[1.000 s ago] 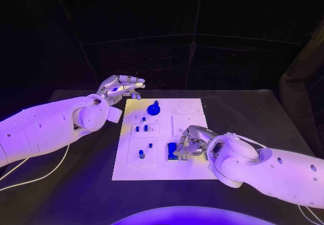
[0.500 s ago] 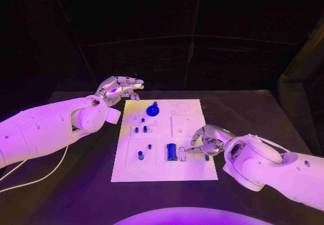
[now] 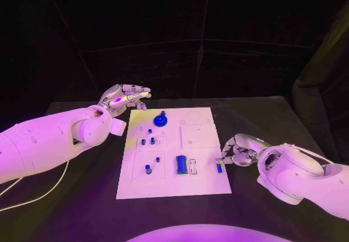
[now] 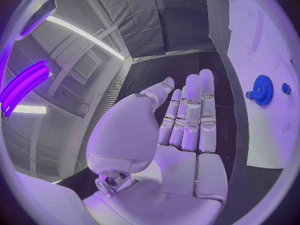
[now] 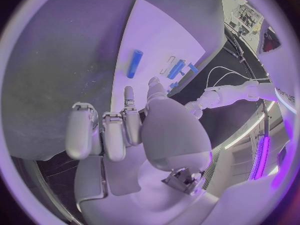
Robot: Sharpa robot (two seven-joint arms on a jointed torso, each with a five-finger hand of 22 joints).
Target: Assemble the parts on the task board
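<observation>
White task board (image 3: 202, 181), small blue parts (image 3: 181, 164)

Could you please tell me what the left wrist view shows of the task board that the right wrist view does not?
Left wrist view alone: the blue gear with a small round part beside it, past the left hand. Right wrist view alone: a long blue cylinder and a shorter blue part, beyond the right hand. Both show the white task board.

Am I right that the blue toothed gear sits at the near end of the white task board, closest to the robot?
Not quite: the blue toothed gear sits at the far end of the white task board, away from the robot, near the left hand, as the head view shows.
</observation>
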